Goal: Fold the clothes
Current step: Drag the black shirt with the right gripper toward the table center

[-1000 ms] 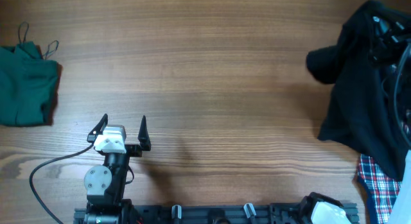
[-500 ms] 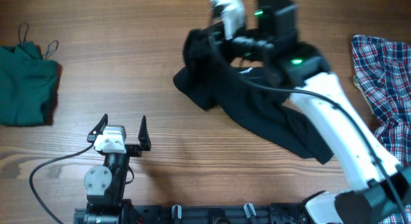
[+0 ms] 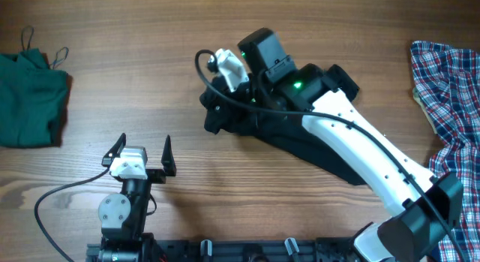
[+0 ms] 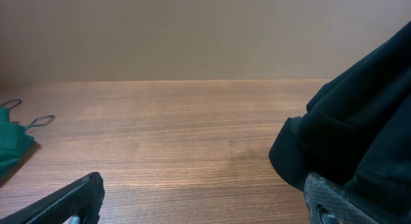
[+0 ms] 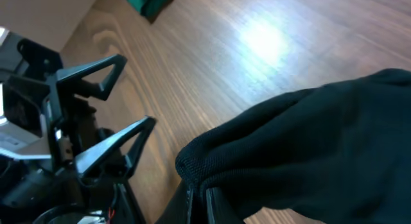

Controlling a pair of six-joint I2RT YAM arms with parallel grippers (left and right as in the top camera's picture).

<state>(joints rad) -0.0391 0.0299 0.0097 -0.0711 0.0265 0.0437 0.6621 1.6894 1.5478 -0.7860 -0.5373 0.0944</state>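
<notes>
Two arms: right pincer [image 5: 200,197] clenched on the black shirt [image 5: 321,140], left pincer [image 3: 145,139] spread wide.

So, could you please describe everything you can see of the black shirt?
The black shirt is soft, matte, dark fabric, crumpled into a long heap that lies diagonally on the wooden table, right of centre. The right gripper has its jaws shut on a fold near a stitched hem, at the end toward the table's middle, and the arm passes above it. No lettering shows.

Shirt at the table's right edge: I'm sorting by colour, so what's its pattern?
The shirt is red-blue-white plaid, clearest in the overhead view.
</notes>
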